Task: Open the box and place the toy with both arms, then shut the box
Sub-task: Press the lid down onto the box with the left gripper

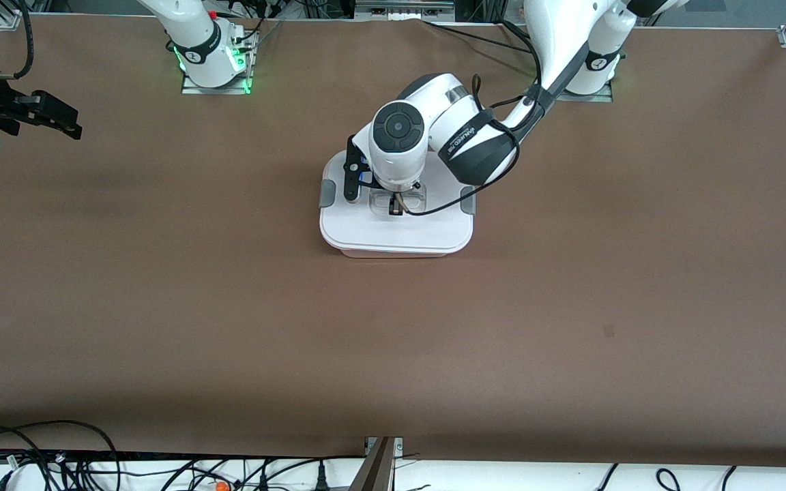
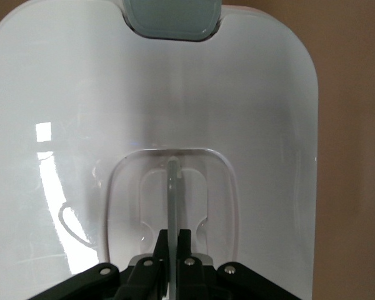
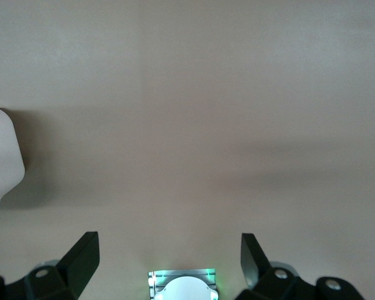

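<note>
Left gripper (image 2: 172, 250) jaws clamp the clear handle (image 2: 172, 194) of the closed box (image 1: 396, 225) mid-desk (image 1: 229, 307), a grip only its wrist view reveals; right gripper (image 3: 169, 256) waits, jaws apart.

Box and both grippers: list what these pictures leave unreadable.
- Inside of the box: the white lid covers it in the front and left wrist views, so the toy cannot be found.
- Left gripper, shut on the lid handle: hidden under its own wrist in the front view.
- Right gripper, open over bare table: cut off at the front view's edge.
</note>
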You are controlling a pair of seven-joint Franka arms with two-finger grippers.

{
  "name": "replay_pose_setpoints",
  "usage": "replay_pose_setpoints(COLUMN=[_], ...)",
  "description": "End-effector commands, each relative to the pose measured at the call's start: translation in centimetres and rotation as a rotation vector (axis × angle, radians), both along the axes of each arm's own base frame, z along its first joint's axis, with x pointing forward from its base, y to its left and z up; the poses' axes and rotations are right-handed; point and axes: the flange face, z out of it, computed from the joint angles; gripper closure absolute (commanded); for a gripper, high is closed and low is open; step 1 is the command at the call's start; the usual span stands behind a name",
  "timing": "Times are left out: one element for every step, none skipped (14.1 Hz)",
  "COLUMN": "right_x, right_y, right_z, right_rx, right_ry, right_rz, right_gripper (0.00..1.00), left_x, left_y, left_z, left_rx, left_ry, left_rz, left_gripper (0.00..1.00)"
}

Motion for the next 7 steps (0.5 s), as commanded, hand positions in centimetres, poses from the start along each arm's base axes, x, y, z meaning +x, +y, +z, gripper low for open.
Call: replay_pose_setpoints(right_x=[-0.08, -0.08, -0.06, -0.06, -0.07, -0.07, -0.07], right_y=[0.04, 0.04, 0.04, 0.04, 0.06, 0.08, 0.17], right_z=[0.56, 0.56, 0.57, 0.57, 0.5, 0.57, 0.57], right_rx=[-0.004, -0.004, -0.004, -0.004, -0.002, -0.001, 0.007], right_ry=[0.006, 0.006, 0.004, 0.004, 0.006, 0.004, 0.005], right_rz=[-0.01, -0.01, -0.01, -0.01, -0.01, -0.01, -0.011], right_gripper=[0.0, 0.0, 0.0, 0.0, 0.0, 0.0, 0.0], left_x=[-0.11, 0.05, 0.22, 0.46, 0.68, 0.79, 0.82], left_y=[0.6, 0.72, 0.85, 0.79, 0.59, 0.42, 0.43], left_z=[-0.46, -0.57, -0.71, -0.74, -0.71, -0.63, -0.61], left_rx=[0.057, 0.063, 0.062, 0.052, 0.037, 0.022, 0.016], left_ry=[-0.006, -0.014, -0.01, -0.018, -0.036, -0.046, -0.039], left_rz=[-0.038, -0.039, -0.033, -0.029, -0.018, -0.01, 0.002], left_gripper=[1.0, 1.0, 1.0, 1.0, 1.0, 1.0, 1.0])
